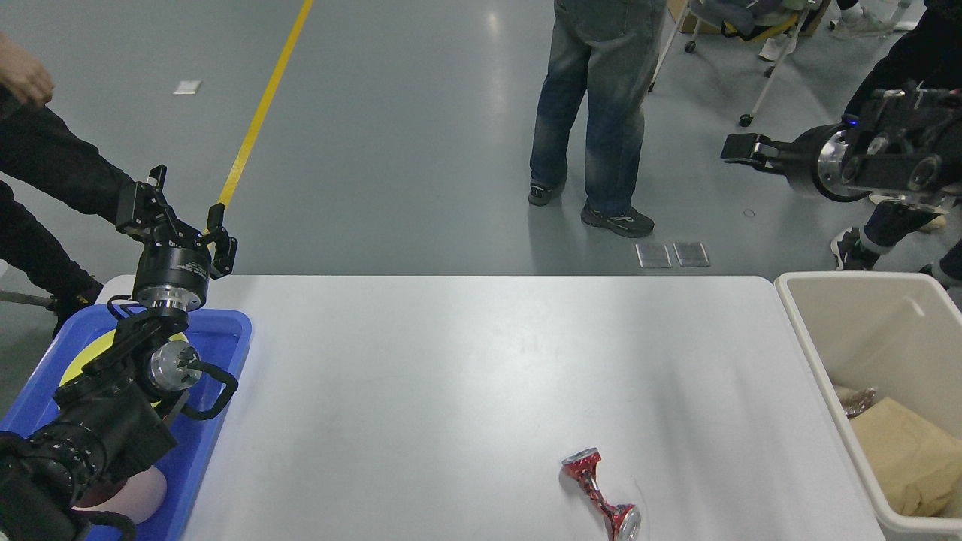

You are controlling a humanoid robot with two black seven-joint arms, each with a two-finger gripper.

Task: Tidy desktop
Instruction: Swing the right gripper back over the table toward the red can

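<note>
The desktop (451,376) is a large white tabletop filling the lower half of the head view. A crushed red can (600,492) lies on it near the front edge, right of centre. My left gripper (188,194) stands open and empty above the table's far left corner, over the back of the blue tray (222,338). My right gripper (740,147) is raised high at the right, beyond the table, and points left. It is seen side-on, so its fingers cannot be told apart, and nothing shows in it.
The blue tray holds a yellow plate (79,364) and a pinkish object (131,500), partly hidden by my left arm. A beige bin (800,323) at the table's right end holds brown paper (902,443). People stand on the floor behind the table.
</note>
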